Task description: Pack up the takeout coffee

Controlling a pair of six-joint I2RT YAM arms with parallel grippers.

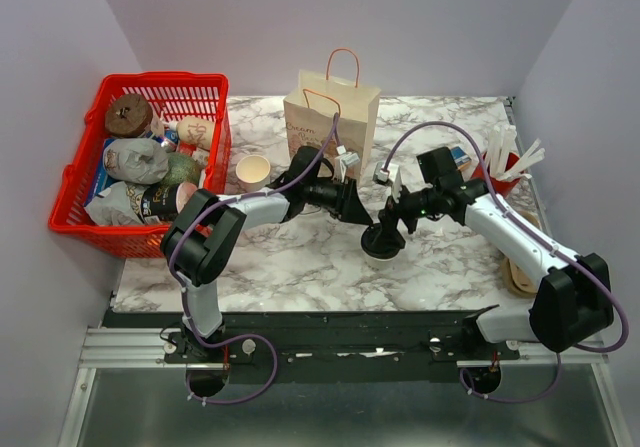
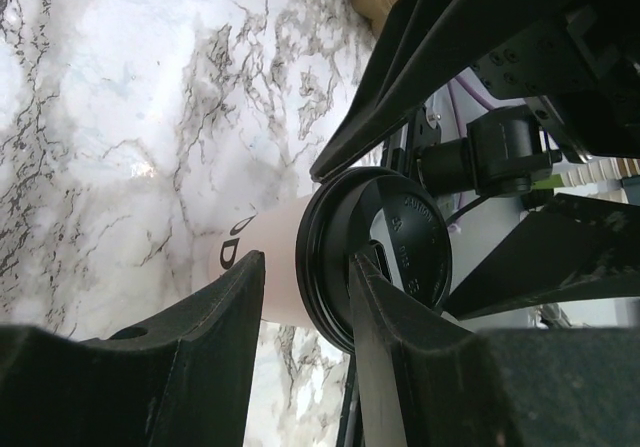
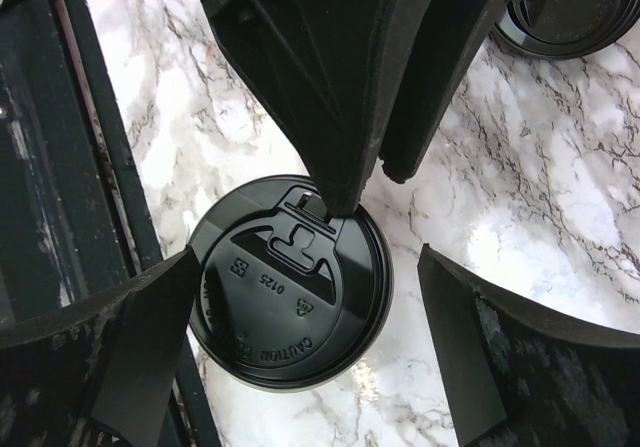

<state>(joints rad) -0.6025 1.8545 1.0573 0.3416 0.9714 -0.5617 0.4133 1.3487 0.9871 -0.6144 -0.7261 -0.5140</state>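
Observation:
The takeout coffee point(image 1: 383, 245), a whitish cup point(image 2: 262, 252) under a round black lid point(image 3: 290, 287), stands upright on the marble table in front of the paper bag point(image 1: 330, 117). My left gripper point(image 2: 308, 267) reaches in from the left and pinches the cup's rim. One finger lies against the cup wall and the other presses on the lid top by the sip hole. My right gripper point(image 3: 312, 342) hovers above the lid with its jaws spread wide. One jaw stands on either side of the lid, touching nothing.
A red basket point(image 1: 165, 79) full of wrapped food sits at the far left. A tan open cup point(image 1: 253, 172) stands beside it. A loose black lid point(image 3: 570, 12) lies near the bag. A red holder of white sticks point(image 1: 510, 162) stands at the right.

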